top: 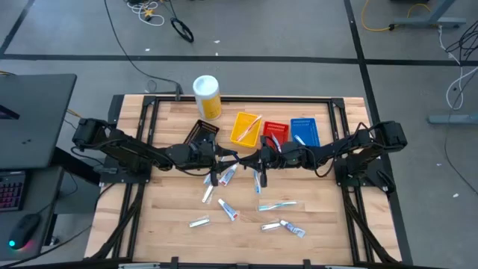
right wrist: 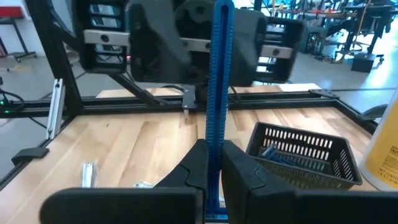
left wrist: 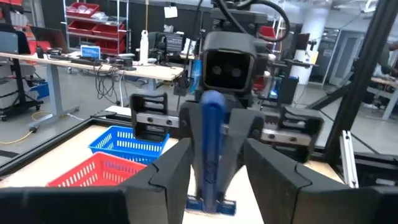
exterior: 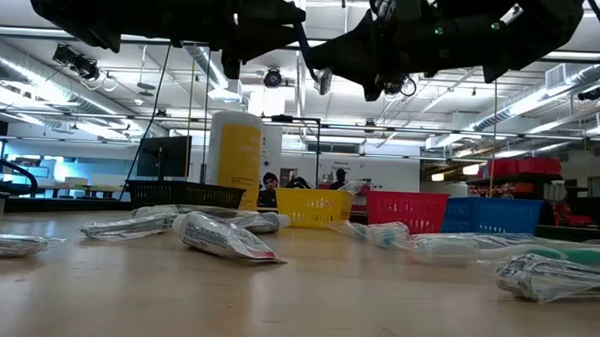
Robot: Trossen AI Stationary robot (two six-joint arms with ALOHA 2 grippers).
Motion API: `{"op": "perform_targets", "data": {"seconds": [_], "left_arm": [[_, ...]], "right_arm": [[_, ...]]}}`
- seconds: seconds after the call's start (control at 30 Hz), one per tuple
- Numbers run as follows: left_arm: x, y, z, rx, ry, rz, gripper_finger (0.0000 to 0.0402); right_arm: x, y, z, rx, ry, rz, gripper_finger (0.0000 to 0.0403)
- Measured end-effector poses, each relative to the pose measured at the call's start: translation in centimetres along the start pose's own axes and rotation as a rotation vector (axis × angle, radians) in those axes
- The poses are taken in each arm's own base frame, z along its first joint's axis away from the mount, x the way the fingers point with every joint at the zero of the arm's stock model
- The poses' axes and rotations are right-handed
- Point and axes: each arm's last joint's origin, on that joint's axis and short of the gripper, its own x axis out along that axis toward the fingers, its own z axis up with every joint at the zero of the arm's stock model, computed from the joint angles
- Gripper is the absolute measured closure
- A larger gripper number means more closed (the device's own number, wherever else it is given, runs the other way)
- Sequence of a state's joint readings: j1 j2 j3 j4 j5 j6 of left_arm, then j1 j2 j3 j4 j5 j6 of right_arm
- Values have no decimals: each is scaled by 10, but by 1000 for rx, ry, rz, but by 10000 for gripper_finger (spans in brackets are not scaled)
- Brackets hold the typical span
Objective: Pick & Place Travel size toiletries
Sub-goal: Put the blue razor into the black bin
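Observation:
A dark blue razor (right wrist: 219, 74) is lifted between the two grippers, which meet above the middle of the table. My right gripper (right wrist: 211, 158) (top: 261, 158) is shut on it. My left gripper (left wrist: 217, 171) (top: 225, 158) is open and faces it, with its fingers standing on either side of the razor (left wrist: 211, 143) and a gap on each side. Several white toothpaste tubes (top: 228, 211) and a toothbrush (top: 278, 205) lie flat on the wood nearer the table's front edge. My right gripper pinches the razor's ribbed handle (right wrist: 216, 134) between its two fingers. It comes in level from the table's right side, and the handle runs on past the fingertips toward my left gripper. The razor is lifted clear of the table.
Along the far side stand a black tray (top: 202, 133), a yellow tray (top: 246, 128), a red tray (top: 275, 133) and a blue tray (top: 304, 131). A tall yellow canister (top: 207, 96) is at the far edge. Bare wood (top: 160, 217) lies front left.

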State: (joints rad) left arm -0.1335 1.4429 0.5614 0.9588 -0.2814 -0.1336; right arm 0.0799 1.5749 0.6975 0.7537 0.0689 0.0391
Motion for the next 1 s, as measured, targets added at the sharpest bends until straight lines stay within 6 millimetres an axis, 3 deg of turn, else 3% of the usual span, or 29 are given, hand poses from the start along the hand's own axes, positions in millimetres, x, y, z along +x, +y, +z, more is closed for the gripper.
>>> {"op": "perform_targets", "data": {"seconds": [0.27, 0.63, 0.9, 1.0], "left_arm": [[5, 6, 5, 3, -3, -51, 285], [5, 6, 5, 20, 1, -49, 362], [5, 9, -1, 23, 53, 37, 336], [5, 11, -5, 34, 93, 79, 348]], "right_arm": [[6, 1, 13, -20, -8, 0, 377], [7, 0, 13, -29, -4, -13, 374], [6, -1, 6, -38, 75, -43, 302], [5, -4, -3, -54, 163, -144, 279]]}}
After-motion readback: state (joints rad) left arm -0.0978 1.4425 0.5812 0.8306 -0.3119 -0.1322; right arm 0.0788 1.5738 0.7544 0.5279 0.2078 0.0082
